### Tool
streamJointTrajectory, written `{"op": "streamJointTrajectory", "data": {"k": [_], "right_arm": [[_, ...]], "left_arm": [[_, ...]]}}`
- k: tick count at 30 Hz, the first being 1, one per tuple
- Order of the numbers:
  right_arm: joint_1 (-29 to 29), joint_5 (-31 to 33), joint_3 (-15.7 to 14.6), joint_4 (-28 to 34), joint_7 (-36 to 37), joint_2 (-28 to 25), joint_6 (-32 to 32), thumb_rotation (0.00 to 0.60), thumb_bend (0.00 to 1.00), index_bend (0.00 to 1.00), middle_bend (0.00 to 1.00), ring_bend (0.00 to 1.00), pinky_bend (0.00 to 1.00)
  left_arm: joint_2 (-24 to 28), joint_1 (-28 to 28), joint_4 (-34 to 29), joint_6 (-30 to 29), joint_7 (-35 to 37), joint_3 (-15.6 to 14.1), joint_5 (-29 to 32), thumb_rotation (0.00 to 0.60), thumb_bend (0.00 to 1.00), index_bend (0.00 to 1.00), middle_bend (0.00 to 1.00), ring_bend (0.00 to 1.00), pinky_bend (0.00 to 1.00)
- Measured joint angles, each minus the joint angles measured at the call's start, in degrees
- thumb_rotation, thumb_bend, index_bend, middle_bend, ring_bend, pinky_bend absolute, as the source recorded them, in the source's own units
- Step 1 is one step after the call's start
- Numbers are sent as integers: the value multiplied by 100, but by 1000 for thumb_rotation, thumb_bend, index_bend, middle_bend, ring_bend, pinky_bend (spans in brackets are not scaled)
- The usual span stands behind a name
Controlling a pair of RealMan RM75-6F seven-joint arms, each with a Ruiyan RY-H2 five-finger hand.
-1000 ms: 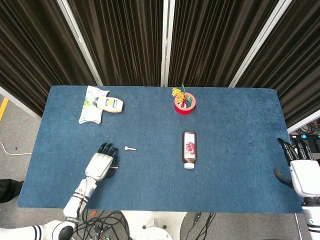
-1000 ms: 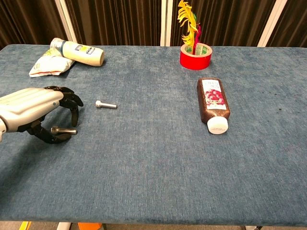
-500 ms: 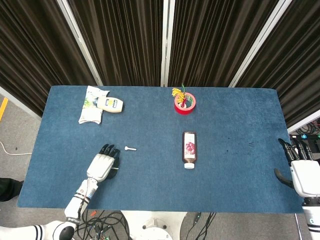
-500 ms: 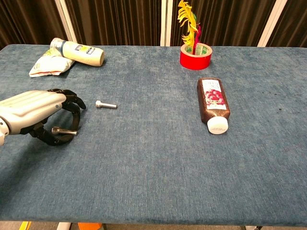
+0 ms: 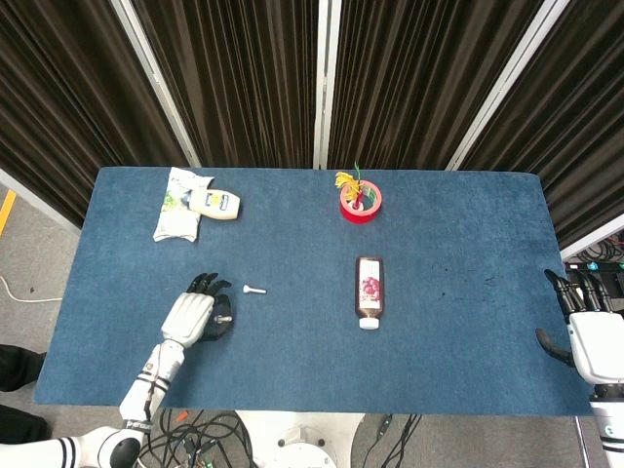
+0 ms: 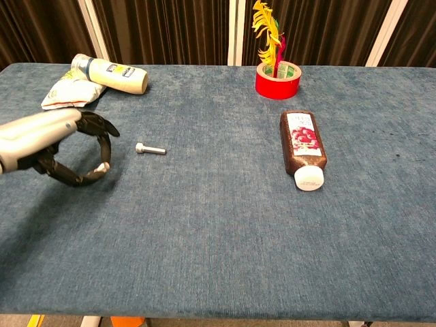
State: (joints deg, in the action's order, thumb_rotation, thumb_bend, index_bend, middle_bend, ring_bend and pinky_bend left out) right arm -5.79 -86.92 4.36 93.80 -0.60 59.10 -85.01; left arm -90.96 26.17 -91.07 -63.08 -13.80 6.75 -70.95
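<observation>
The left hand (image 6: pixel 58 146) pinches a small bolt (image 6: pixel 102 167) between its curled fingers (image 6: pixel 95 126), lifted just off the desk (image 6: pixel 218 231). A second bolt (image 6: pixel 150 149) lies just right of that hand. The right hand (image 5: pixel 590 327), fingers spread, holds nothing, well right of the brown bottle (image 6: pixel 303 146).

A blue carpeted table (image 5: pixel 468 331) carries everything. A small bolt (image 6: pixel 150 149) lies just beyond the left hand (image 6: pixel 58 146), to its right. Farther off, at the back, a cream bottle (image 6: pixel 112 73) rests against a white pouch (image 6: pixel 68 92). Well to the hand's right lies a brown bottle (image 6: pixel 304 146) on its side, and behind that stands a red tape roll (image 6: pixel 278 80) with yellow flowers (image 6: pixel 267 30).
</observation>
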Motion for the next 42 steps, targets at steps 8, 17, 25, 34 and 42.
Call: {"op": "streamJointTrajectory", "data": {"k": [8,17,25,34,42], "right_arm": [[8,-7,-2,28,-29,-4,-13,600,176,42,174,17,47],[29,-19,-2,78,-69,-25,-51,600,176,41,174,17,47],[53,-35,-3,111,-88,-36,-95,600,177,42,173,17,47],[62,-37,1,119,-83,-48,-104,600,176,41,173,17,47],[80,-26,11,105,-127,-63,-133,600,176,42,174,17,47]], "left_arm": [[55,-50,196,89,982,118,42,600,380,541,191,51,0],[-2,-175,609,64,1523,-19,-119,600,382,523,191,51,0],[32,-260,686,-24,1640,-96,-209,600,385,468,191,51,0],[71,-285,675,-65,1587,-152,-294,600,387,433,190,48,0],[348,-239,350,-162,1221,-165,-482,600,367,321,176,21,0]]}}
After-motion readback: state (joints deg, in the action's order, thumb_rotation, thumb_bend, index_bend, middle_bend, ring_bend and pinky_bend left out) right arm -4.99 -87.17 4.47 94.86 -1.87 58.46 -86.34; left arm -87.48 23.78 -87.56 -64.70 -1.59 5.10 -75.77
